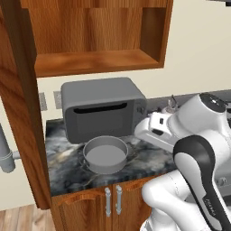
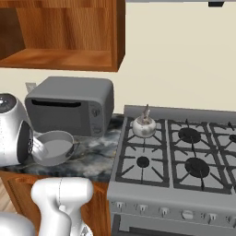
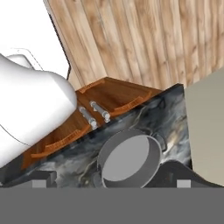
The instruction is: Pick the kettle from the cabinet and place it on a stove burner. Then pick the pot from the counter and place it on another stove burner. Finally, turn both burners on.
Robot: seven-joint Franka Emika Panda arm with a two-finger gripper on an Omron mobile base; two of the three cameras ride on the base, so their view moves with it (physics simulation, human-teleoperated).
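The silvery kettle [image 2: 144,125] stands on the stove's back-left burner; its top peeks out behind my arm [image 1: 170,104]. On the dark marbled counter [image 1: 63,169], in front of the microwave, sits the wide grey pot [image 1: 104,154] [image 2: 57,147]. My gripper [image 2: 40,150] hovers well above and away from the pot, on the stove side. It is open with nothing in it. In the hand view the pot [image 3: 129,161] lies between and beyond the widely spread fingertips of the gripper [image 3: 111,180]. The wooden wall cabinet [image 1: 99,40] stands open, its shelf bare.
A boxy grey microwave [image 1: 101,108] fills the back of the counter behind the pot. The open cabinet door [image 1: 18,90] with its grey bar handle [image 1: 5,155] hangs at the left. Free burners [image 2: 143,162] [image 2: 189,134] [image 2: 197,167] lie on the grey stove [image 2: 120,152].
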